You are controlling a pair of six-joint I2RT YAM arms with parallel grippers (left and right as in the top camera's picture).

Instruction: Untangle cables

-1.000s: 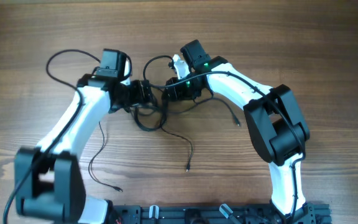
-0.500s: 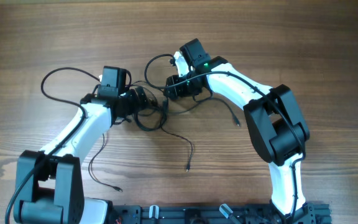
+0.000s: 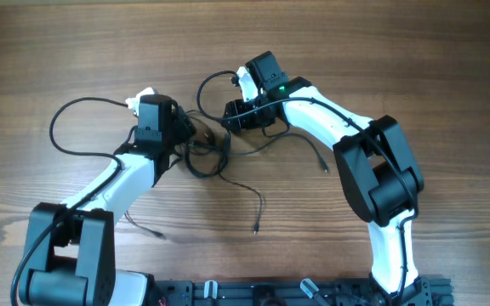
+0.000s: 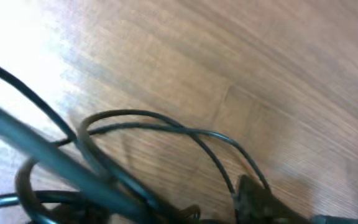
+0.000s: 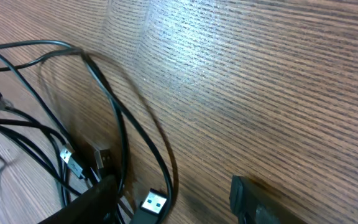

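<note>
The thin black cables (image 3: 209, 155) lie in a tangle at mid-table between my two grippers. One strand trails down to a plug end (image 3: 256, 228), and another runs right to a plug (image 3: 324, 167). My left gripper (image 3: 196, 134) sits at the tangle's left edge. In the blurred left wrist view its fingers (image 4: 166, 208) look open, with cable loops (image 4: 166, 127) running between them. My right gripper (image 3: 232, 115) is at the tangle's upper right. It is open (image 5: 169, 199) low over the table, with a USB plug (image 5: 154, 202) and cable strands (image 5: 120, 130) between its fingers.
The wood table (image 3: 415, 51) carries both arms. A black wire loop (image 3: 66, 127) arcs left of the left wrist. A smaller loop (image 3: 211, 83) arcs by the right wrist. Another thin cord end (image 3: 153, 234) lies near the left arm's base.
My left arm has drawn back to the left and its wrist has swung; the wire loop beside it shifted left and down. The right arm and the tangle have barely moved.
</note>
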